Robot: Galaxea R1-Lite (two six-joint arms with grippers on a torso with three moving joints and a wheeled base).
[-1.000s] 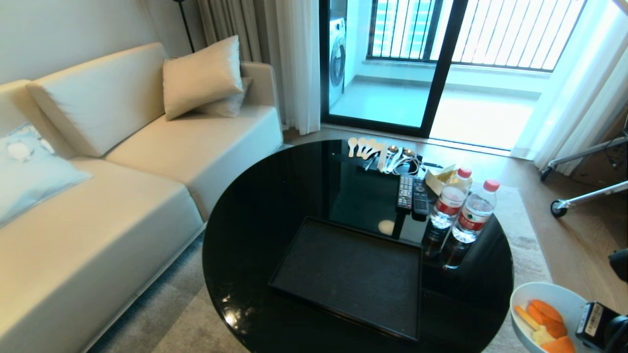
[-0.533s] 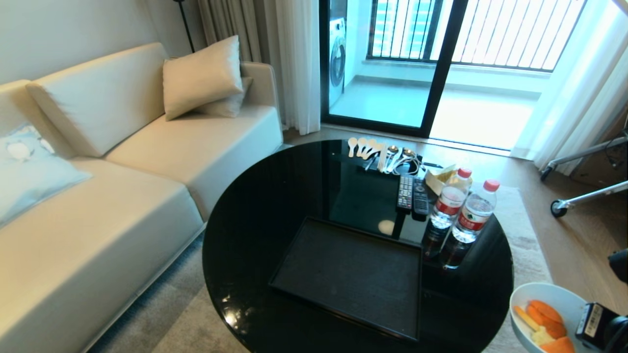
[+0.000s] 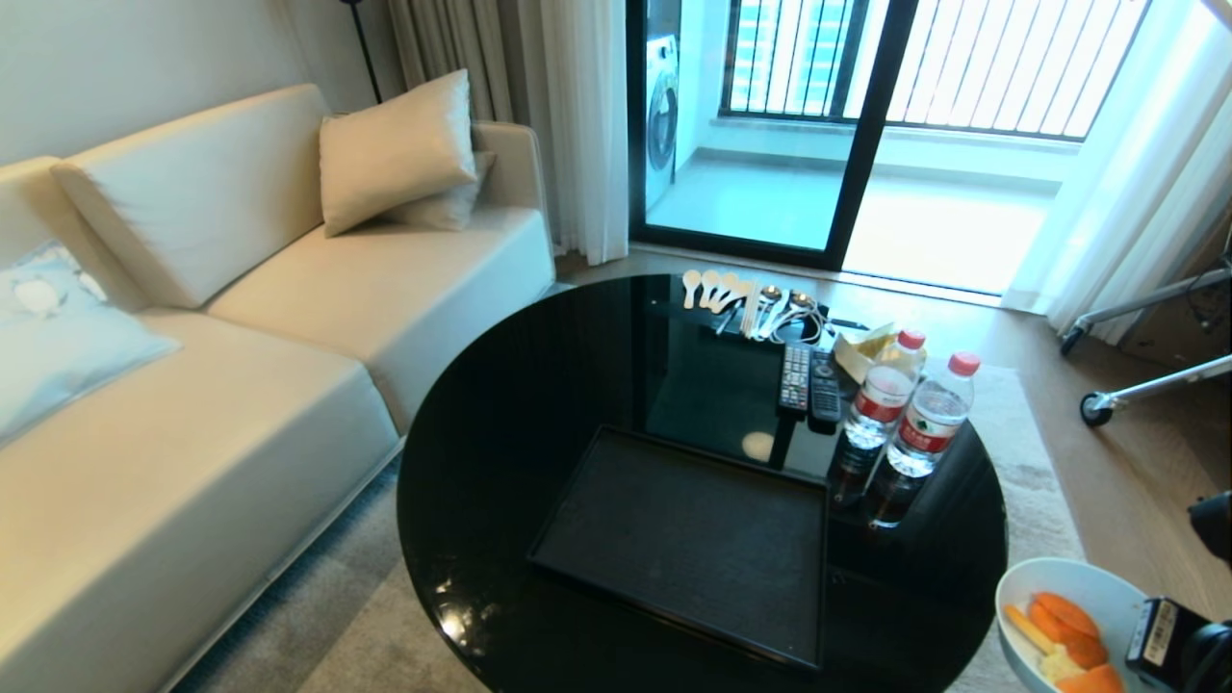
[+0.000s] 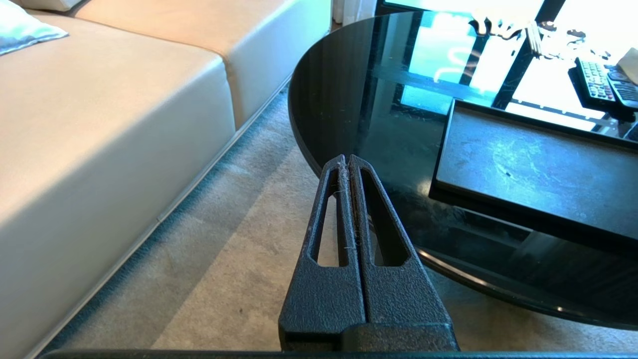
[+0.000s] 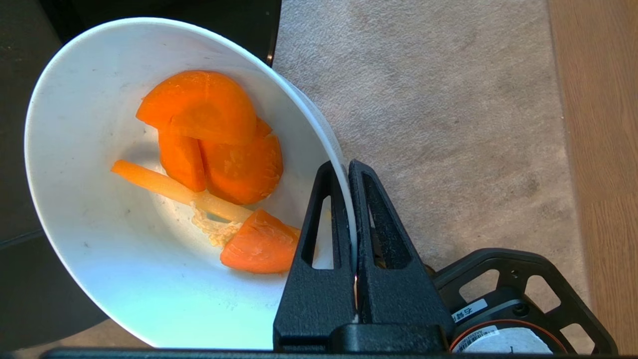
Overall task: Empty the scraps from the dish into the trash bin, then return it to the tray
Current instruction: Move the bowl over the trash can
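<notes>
The dish (image 3: pixel 1059 592), a white bowl, hangs beyond the table's right edge over the carpet, low at the right of the head view. In it lie the scraps (image 5: pixel 219 144): orange slices and pale yellow pieces. My right gripper (image 5: pixel 344 167) is shut on the dish's rim, one finger inside the dish (image 5: pixel 84 214) and one outside. The black tray (image 3: pixel 688 539) lies bare on the round black table (image 3: pixel 520 404). My left gripper (image 4: pixel 347 159) is shut on nothing, parked low over the carpet beside the table's left edge. The trash bin is out of view.
Two water bottles (image 3: pixel 910 423), two remotes (image 3: pixel 808 380) and several spoons (image 3: pixel 731 294) stand on the table behind and right of the tray. A cream sofa (image 3: pixel 192 385) runs along the left. A wheeled stand (image 3: pixel 1136 385) is on the floor at the right.
</notes>
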